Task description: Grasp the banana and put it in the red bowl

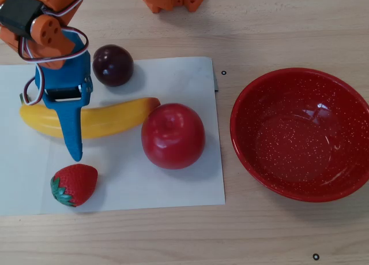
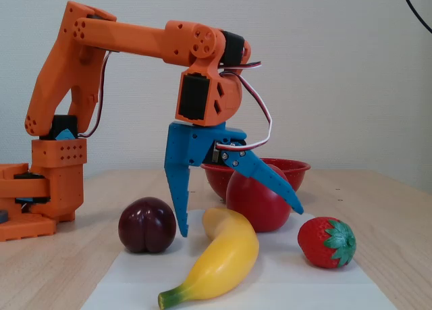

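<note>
— Where does the banana [image 1: 109, 119] lie at this moment?

— Flat on the white paper sheet [image 1: 173, 184] on the counter [image 2: 405, 215], not lifted. In the overhead view it runs left to right, its orange-red end just beside the red apple [image 1: 173, 135], possibly touching it. The dark plum [image 1: 113, 64] sits just beyond it, the strawberry [image 1: 74, 185] on the near side, apart from it.

— And the hand?

— The hand [image 2: 239, 222] hangs directly over the banana with its two blue fingers spread wide apart. In the fixed view one finger points straight down, its tip low between plum and banana; the other slants out over the fruit toward the strawberry. So the banana lies in the gap between them. Nothing is gripped.

— So which step is this?

— I judge it the approach, just short of the grasp. The fingers straddle the fruit toward its green-stem half rather than its middle, as far as the overhead view shows.

— What does the next move call for?

— Probably a little more descent, then closing across the banana's width. The skin looks smooth and plastic, so a firm squeeze seems wise. After that, a lift clear of the apple and a carry across to the red bowl [image 1: 248, 144], which stands empty, well apart on the right of the overhead view.
</note>
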`<state>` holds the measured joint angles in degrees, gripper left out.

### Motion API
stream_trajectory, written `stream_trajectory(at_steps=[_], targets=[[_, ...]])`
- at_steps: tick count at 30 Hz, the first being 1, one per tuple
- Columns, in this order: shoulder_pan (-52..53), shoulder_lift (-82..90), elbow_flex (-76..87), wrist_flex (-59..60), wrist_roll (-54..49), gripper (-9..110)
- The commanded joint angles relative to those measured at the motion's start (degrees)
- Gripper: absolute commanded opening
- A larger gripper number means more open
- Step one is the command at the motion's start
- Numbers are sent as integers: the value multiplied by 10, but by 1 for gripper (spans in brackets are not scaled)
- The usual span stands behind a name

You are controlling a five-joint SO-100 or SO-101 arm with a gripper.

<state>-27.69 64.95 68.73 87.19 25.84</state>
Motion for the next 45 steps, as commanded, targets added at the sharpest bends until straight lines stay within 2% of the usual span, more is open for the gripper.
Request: stream_trajectory(at_steps=[1, 14, 24, 41, 45], targets=[[3, 26, -15, -31, 10, 68], [11, -27, -28, -75, 10, 66], [4, -36, -33, -67, 18, 47], [-2, -35, -20, -73, 29, 48], [-1, -35, -22, -69, 27, 35]])
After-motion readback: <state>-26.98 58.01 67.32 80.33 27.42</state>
